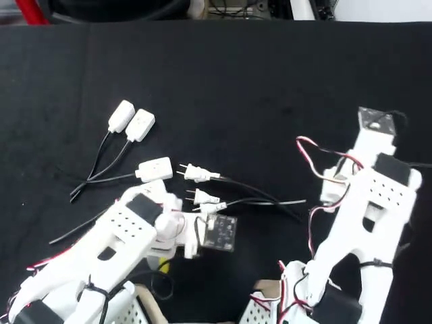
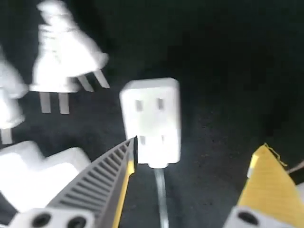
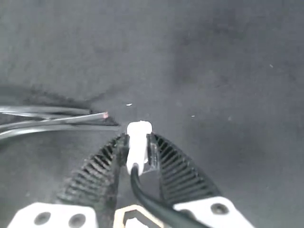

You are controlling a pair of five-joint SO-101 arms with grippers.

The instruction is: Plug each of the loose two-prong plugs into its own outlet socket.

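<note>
Broadly, a black tabletop [image 1: 256, 81] carries everything, and past its far edge the room offers a red bar [image 1: 30, 10] and dark cords. In the high view the left arm [image 1: 115, 233] lies low across the near left corner. The right arm [image 1: 368, 202] stands at the right, its tip over bare cloth, well apart from the sockets.

That view lays out two sockets [image 1: 140, 125] side by side at the far left and a third socket [image 1: 154, 169] nearer the left arm. Three loose plugs [image 1: 196, 173] lie just beside the third socket, prongs toward it, with black cables [image 1: 263, 199] running off to the right.

The wrist views supply what the arms hide from above. The left pincer [image 2: 197, 147] gapes wide. Its grey finger [image 2: 102, 180] sits at another socket's edge, though whether it touches I cannot tell, and the yellow finger is well clear. Several plugs lie beyond, unplugged.

The right pincer [image 3: 137, 141] is clamped on a small white plug body [image 3: 138, 133] with a black cord; its prongs cannot be seen. Cable ends [image 3: 52, 118] lie near.
</note>
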